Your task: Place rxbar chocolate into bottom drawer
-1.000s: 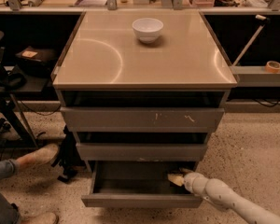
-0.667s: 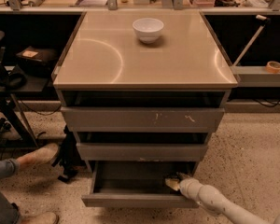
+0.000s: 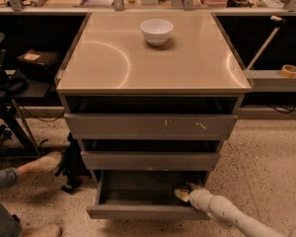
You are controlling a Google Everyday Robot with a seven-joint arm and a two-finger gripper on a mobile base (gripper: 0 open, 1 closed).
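Low at right, inside the open bottom drawer (image 3: 143, 212): gripper (image 3: 183, 194), near the front panel; its opening and hold cannot be told.

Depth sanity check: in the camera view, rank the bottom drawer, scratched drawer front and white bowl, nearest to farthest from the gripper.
The gripper sits low, at the right.
1. bottom drawer: gripper is inside it.
2. scratched drawer front: above.
3. white bowl: up top, at the back.
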